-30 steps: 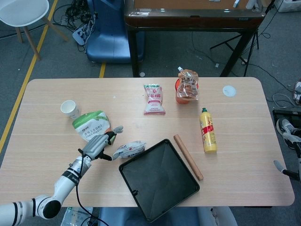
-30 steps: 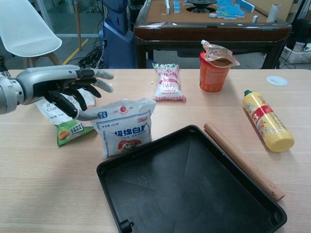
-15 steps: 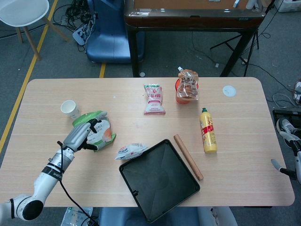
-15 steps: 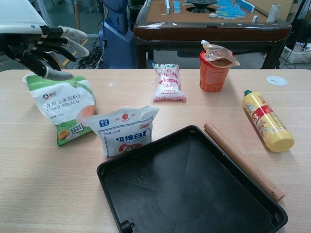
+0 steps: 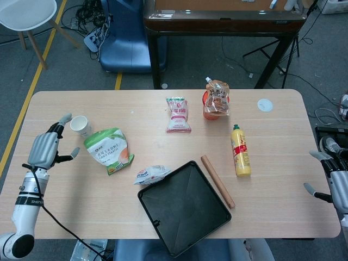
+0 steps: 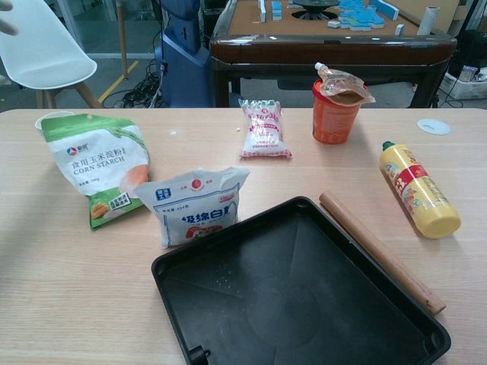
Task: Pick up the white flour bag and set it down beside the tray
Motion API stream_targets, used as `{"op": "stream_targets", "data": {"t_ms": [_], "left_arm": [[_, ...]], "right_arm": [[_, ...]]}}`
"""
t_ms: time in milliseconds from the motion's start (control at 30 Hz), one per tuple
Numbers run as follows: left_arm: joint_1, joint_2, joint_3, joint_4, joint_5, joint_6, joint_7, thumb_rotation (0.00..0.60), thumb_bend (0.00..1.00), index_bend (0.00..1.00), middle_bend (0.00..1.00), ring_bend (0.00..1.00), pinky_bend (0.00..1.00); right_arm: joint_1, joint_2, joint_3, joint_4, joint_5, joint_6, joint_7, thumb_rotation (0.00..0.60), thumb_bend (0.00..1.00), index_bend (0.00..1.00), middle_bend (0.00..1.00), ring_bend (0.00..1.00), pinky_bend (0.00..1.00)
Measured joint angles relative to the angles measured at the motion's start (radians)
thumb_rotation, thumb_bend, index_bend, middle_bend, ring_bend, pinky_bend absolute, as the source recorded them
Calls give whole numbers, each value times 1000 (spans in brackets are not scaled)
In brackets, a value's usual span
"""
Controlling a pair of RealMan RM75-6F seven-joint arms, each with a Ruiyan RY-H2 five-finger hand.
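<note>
Both hands were away from the goods by this moment. The left hand (image 5: 44, 150), which a sec ago hung w/ its fingers (image 5: 64, 117) right by the white flour bag (image 5: 151, 174), had pulled back past the green corn starch bag (image 5: 110, 150) to the table (image 5: 283, 141) edge, fingers spread wide, holding nothing; the paper cup (image 5: 80, 125) sat just off its fingertips. In the chest view only a sliver of it showed at the top corner. The right hand (image 5: 334, 182) had come a bit further into sight off the right table edge, fingers apart & empty, well clear of everything.

The flour bag lay well apart from the left fingers, on the table, its edge touching or just shy of the black tray (image 5: 184, 206) corner; can't tell which. It hadn't shifted in the last half sec. Judged from that, the set-down beside the tray looked done, w/ the arm retreat as the closing move
</note>
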Motion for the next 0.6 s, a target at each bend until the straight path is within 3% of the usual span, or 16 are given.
{"op": "stream_targets", "data": {"t_ms": [300, 600], "left_arm": [[183, -25, 139, 21, 153, 245, 110, 600, 270, 87, 126, 153, 298], [345, -76, 261, 18, 314, 408, 154, 600, 270, 108, 126, 153, 277]], "right_arm": [[43, 2, -37, -3, -96, -32, 31, 600, 182, 203, 283, 152, 223], [47, 0, -71, -31, -145, -24, 22, 600, 182, 202, 283, 152, 223]]}}
